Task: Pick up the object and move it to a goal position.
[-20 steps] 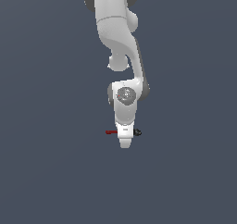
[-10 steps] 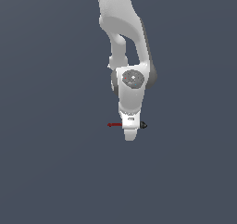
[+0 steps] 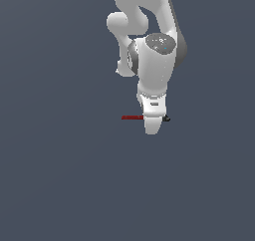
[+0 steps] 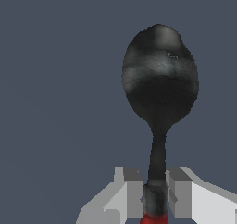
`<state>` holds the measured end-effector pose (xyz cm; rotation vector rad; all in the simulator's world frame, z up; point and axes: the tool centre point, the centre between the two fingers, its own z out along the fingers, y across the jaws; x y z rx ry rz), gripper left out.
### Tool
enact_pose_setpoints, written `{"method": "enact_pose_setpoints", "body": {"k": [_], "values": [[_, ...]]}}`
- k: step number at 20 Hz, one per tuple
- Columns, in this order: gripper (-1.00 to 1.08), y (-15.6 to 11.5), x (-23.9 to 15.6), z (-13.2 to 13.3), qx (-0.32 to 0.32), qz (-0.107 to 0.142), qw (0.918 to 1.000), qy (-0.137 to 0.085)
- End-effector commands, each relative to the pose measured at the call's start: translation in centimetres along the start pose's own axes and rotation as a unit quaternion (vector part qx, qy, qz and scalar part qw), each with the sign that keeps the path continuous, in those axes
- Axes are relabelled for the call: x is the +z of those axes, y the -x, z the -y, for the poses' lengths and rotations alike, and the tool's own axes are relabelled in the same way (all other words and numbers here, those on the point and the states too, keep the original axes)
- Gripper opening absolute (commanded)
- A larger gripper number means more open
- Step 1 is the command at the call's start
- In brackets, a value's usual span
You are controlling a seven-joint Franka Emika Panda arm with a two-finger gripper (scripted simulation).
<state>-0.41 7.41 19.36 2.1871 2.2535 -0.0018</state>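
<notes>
The object (image 4: 159, 102) sits clamped between the gripper (image 4: 156, 199) fingers — crosswise.

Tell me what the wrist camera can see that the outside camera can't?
Only the wrist view shows the spoon's big dark rounded bowl and two grey fingers pressed on either side of its thin neck. Only the exterior view shows the white arm above, and the long red handle sticking out to that view's left. Both show the gripper shut on the spoon over a plain grey background.
</notes>
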Motion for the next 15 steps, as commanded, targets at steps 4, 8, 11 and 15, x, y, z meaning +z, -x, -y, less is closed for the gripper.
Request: {"method": "enact_pose_setpoints", "body": {"k": [4, 8, 11, 15], "values": [[-1.0, -1.3, -4.7, 0.5, 0.0, -0.001, 1.0, 0.0], [-1.0, -1.9, -7.0, 0.6, 0.001, -0.001, 1.0, 0.0], [-1.0, -2.1, -7.9, 0.6, 0.001, -0.001, 1.0, 0.0], [-1.0, -2.2, -8.4, 0.6, 0.001, -0.001, 1.0, 0.0]]}}
